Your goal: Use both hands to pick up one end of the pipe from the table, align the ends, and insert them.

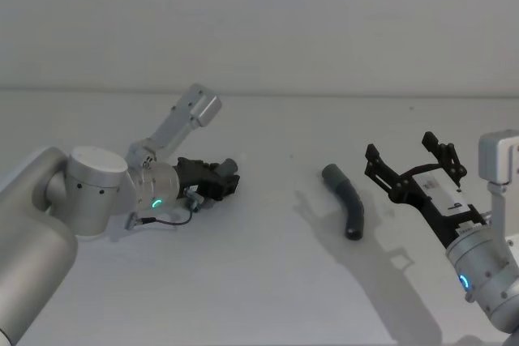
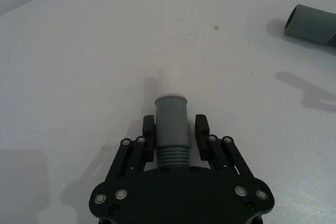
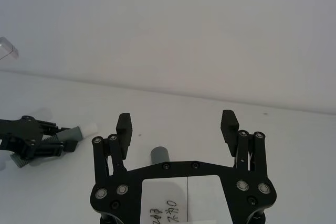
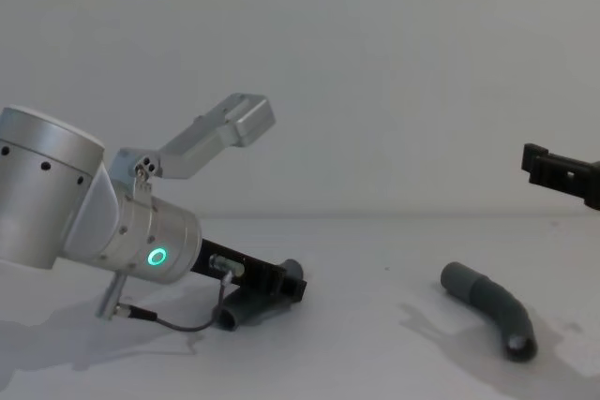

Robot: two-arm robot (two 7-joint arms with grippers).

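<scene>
1. Two pipe pieces sit well apart on the plain matte white-grey table (image 1: 259, 289).
2. One is a short, dark-grey plastic curved pipe piece (image 1: 346, 202). It lies flat on the right half of the table, bent like a shallow elbow.
3. Its wider open collar socket (image 1: 331, 173) is the end farther from the robot. From the left wrist it shows as a round, lighter grey mouth.
4. The second is a grey plastic pipe piece (image 2: 171, 121). It has a smooth collar, ridged threads below that, and a narrow whitish spigot tip (image 2: 169, 78) sticking out in front.
5. The black plastic parallel-jaw left gripper (image 2: 176, 124) is open around the smooth collar, not yet pinching it from both sides.
6. It sits low over the left half of the table on a fat silver wrist with a green ring light (image 4: 157, 257). Whether the piece touches the surface cannot be told.
7. The matching black right gripper (image 3: 177, 120) hovers just beside the curved pipe piece, on its right. Its jaws are spread wide and hold nothing.
8. A white label (image 3: 167, 214) on the right gripper's base carries handwritten characters, turned sideways and cut off, so they are not legible.
</scene>
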